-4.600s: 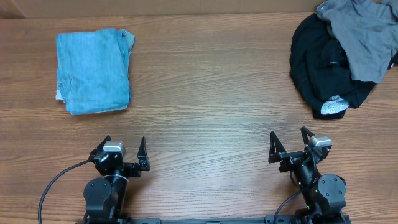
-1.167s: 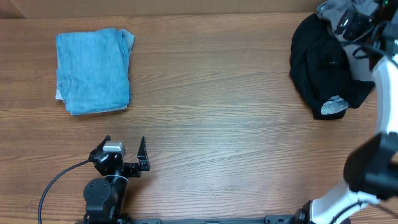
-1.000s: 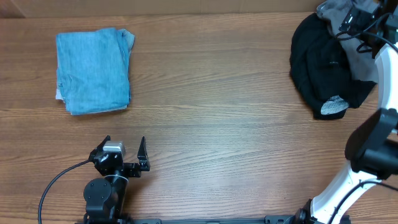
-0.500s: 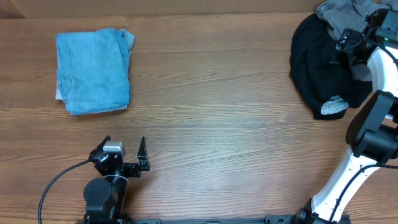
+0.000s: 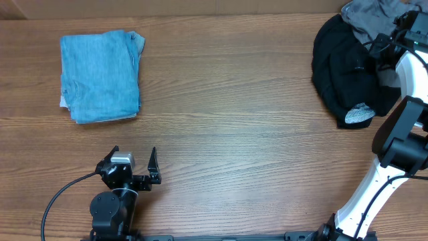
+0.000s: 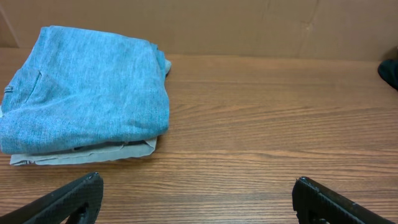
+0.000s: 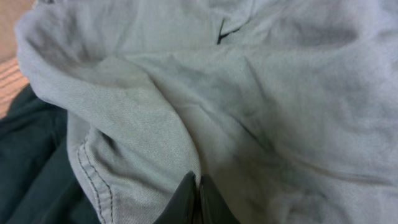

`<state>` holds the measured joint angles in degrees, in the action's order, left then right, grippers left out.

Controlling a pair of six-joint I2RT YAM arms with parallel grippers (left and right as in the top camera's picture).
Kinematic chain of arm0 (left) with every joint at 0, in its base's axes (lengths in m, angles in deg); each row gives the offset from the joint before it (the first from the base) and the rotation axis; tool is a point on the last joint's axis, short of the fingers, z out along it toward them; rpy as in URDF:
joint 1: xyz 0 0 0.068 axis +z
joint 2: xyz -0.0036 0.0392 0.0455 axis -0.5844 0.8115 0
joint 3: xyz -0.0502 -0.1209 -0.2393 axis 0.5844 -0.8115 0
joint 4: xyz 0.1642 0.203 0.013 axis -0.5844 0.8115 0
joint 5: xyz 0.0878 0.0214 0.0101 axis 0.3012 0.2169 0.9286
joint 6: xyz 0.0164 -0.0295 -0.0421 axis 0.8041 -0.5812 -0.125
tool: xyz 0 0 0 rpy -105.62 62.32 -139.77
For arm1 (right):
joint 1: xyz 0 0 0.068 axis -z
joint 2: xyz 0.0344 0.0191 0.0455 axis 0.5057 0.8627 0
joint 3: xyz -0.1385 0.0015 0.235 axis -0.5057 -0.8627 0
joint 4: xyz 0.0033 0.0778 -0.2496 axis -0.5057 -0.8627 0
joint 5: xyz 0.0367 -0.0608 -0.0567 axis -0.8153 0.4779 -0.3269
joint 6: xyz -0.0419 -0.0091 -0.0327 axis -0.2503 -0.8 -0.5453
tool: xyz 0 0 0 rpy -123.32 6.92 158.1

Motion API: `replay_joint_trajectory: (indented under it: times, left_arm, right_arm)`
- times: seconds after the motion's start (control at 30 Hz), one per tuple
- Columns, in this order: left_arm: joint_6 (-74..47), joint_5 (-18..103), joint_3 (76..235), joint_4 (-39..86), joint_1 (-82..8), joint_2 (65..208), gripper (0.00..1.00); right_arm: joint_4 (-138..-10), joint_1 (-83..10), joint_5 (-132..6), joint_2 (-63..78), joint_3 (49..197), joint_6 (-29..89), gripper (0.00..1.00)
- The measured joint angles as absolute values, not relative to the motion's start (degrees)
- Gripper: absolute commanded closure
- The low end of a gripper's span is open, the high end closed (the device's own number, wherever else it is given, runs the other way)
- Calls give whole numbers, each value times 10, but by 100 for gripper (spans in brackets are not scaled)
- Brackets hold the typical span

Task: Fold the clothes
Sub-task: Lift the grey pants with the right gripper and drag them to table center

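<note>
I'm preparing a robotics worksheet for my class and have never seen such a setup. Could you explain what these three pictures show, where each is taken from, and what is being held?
This is a machine with two jointed arms at a wooden table. Each arm ends in a two-finger gripper. One picture looks down from above. The other two come from small cameras on the wrists, so each sees its own fingers. On the table's left side lies a folded light-blue denim garment. At the far right is a crumpled black garment with a pair of grey thin-fabric shorts on top. The left gripper sits open near the front edge, holding nothing. The right arm stretches over to the pile, and the right gripper is shut, pinching a fold of the shorts.
</note>
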<state>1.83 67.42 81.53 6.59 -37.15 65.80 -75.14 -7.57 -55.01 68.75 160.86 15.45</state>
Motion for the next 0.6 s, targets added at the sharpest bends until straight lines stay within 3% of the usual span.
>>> replay_joint_trajectory:
  times: [0.27, 0.6]
  left_arm:
    - [18, 674, 815, 66, -371, 658, 0]
    - [18, 674, 815, 66, -371, 658, 0]
  right_arm:
    - [-842, -75, -584, 652, 1698, 186, 96]
    - [-825, -90, -736, 421, 1735, 230, 96]
